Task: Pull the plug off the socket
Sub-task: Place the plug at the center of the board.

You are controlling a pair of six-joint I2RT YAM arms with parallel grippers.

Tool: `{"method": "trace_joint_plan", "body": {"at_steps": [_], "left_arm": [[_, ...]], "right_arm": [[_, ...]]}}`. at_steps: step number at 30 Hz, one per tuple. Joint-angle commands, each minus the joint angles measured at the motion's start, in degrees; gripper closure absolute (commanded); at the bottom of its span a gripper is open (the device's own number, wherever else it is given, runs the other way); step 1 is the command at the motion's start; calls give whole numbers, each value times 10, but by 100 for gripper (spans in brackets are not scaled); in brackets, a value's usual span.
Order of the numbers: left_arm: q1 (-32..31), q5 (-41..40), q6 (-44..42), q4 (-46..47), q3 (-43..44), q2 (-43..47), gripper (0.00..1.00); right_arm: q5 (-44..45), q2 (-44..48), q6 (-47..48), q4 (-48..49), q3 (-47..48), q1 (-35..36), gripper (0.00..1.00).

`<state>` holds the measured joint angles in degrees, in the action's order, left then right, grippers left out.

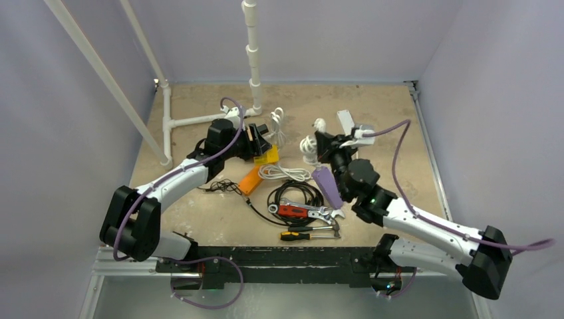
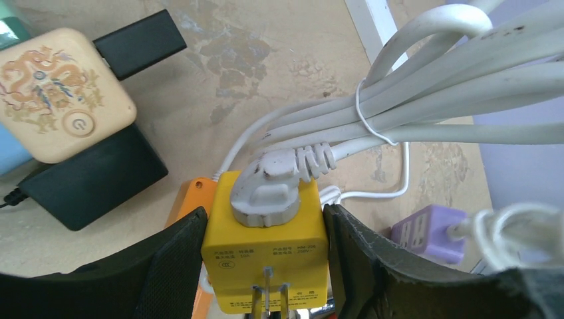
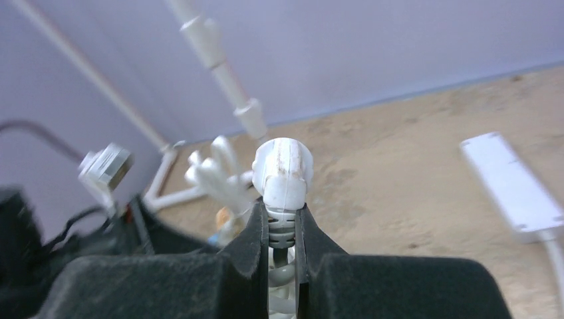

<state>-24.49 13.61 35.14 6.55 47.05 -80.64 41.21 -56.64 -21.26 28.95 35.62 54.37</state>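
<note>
**Socket clamped on the left, a loose plug end pinched on the right**

Top view: both arms reach forward and bend inward. The left gripper (image 1: 261, 143) holds the yellow socket (image 1: 269, 157) low over the table (image 1: 399, 113), and the right gripper (image 1: 324, 142) hangs beside a white cord (image 1: 308, 147) coil.
Left wrist: half-spread fingers (image 2: 179, 259) squeeze the socket's sides, probably to anchor it. The grey-white plug (image 2: 269, 189) sits fully home in the socket.
Right wrist: tightly closed fingers (image 3: 253, 239) grip the ribbed neck of a white plug head (image 3: 282, 169), held upright and free of any socket. I cannot tell whether it belongs to the same cord.
</note>
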Motion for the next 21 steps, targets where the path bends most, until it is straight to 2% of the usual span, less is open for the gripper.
{"method": "trace_joint_plan", "body": {"at_steps": [1, 3, 7, 12, 16, 19, 21], "left_arm": [[12, -10, -33, 21, 23, 40, 100], [13, -9, -33, 18, 23, 48, 100], [13, -9, -37, 10, 27, 62, 100], [13, 3, -33, 8, 29, 64, 100], [13, 11, -31, 6, 30, 62, 100], [13, 11, -31, 6, 31, 63, 100], [13, 11, -32, 4, 33, 66, 100]], "right_arm": [[38, 35, 4, -97, 82, -81, 100], [49, 30, 10, -149, 108, -121, 100], [128, 16, -16, -268, 159, -161, 100], [189, 17, -17, -313, 213, -193, 100], [244, -3, 44, -321, 258, -222, 100], [300, -51, -8, -419, 309, -262, 100], [292, -77, -4, -432, 323, -300, 100]]}}
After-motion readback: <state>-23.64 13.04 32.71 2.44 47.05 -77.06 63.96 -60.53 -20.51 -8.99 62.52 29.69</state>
